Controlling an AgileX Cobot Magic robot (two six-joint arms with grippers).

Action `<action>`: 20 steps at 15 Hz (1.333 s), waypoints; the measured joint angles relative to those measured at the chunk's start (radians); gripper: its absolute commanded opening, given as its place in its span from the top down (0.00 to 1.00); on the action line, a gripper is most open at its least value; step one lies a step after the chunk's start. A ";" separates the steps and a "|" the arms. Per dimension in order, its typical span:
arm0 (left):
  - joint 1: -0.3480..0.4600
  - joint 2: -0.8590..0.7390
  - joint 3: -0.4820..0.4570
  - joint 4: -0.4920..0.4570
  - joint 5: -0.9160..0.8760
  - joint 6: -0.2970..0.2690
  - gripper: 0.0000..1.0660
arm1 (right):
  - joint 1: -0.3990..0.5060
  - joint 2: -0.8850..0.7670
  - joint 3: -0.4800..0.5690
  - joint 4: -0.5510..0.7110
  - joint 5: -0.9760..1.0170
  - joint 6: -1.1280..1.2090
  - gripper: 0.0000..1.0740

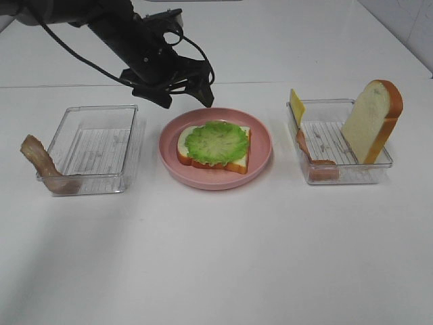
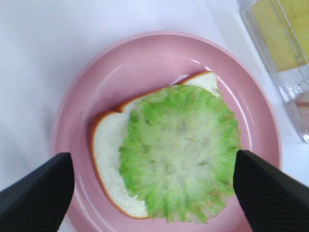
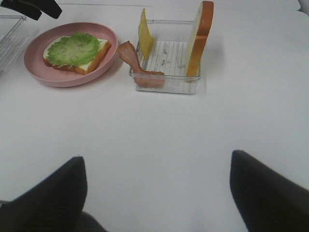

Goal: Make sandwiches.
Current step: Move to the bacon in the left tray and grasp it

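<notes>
A bread slice (image 1: 237,162) lies on the pink plate (image 1: 260,159) with a green lettuce leaf (image 1: 216,142) on top. My left gripper (image 1: 184,99) hangs open just above the plate's far left edge. In the left wrist view its fingertips (image 2: 36,193) stand on either side of the lettuce (image 2: 181,150) and bread (image 2: 106,145), holding nothing. My right gripper (image 3: 157,195) is open over bare table, out of the exterior view. An upright bread slice (image 1: 372,122), a cheese slice (image 1: 296,106) and a bacon strip (image 1: 314,159) sit in the right tray (image 1: 345,172).
A clear left tray (image 1: 95,152) stands left of the plate, with another bacon strip (image 1: 44,166) draped over its near left corner. From the right wrist, the plate (image 3: 63,77) and the right tray (image 3: 169,58) lie far ahead, with white table between.
</notes>
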 measured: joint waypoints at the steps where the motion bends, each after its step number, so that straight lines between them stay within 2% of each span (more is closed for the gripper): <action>1: 0.000 -0.038 0.000 0.116 0.015 -0.069 0.20 | 0.000 0.000 0.000 0.000 0.000 0.000 0.27; 3: 0.000 -0.089 0.000 0.285 0.082 -0.141 0.20 | 0.000 0.000 0.000 0.000 0.000 0.000 0.27; 4: 0.000 -0.135 0.000 0.399 0.140 -0.190 0.20 | 0.000 0.000 0.000 0.000 0.000 0.000 0.27; 5: 0.000 -0.147 0.000 0.427 0.159 -0.205 0.20 | 0.000 0.000 0.000 0.000 0.000 0.000 0.27; 7: 0.000 -0.197 0.000 0.541 0.254 -0.243 0.20 | 0.000 0.000 0.000 0.000 0.000 0.000 0.27; 10: 0.008 -0.224 -0.002 0.638 0.370 -0.252 0.20 | 0.000 0.000 0.000 0.000 0.000 0.000 0.27; 14: 0.135 -0.228 0.008 0.533 0.376 -0.260 0.25 | 0.000 0.000 0.000 0.000 0.000 0.000 0.27; 16: 0.189 -0.259 0.092 0.472 0.375 -0.263 0.28 | 0.000 0.000 0.000 0.000 0.000 0.000 0.27; 20: 0.220 -0.327 0.318 0.478 0.382 -0.263 0.28 | 0.000 0.000 0.000 0.000 0.000 0.000 0.27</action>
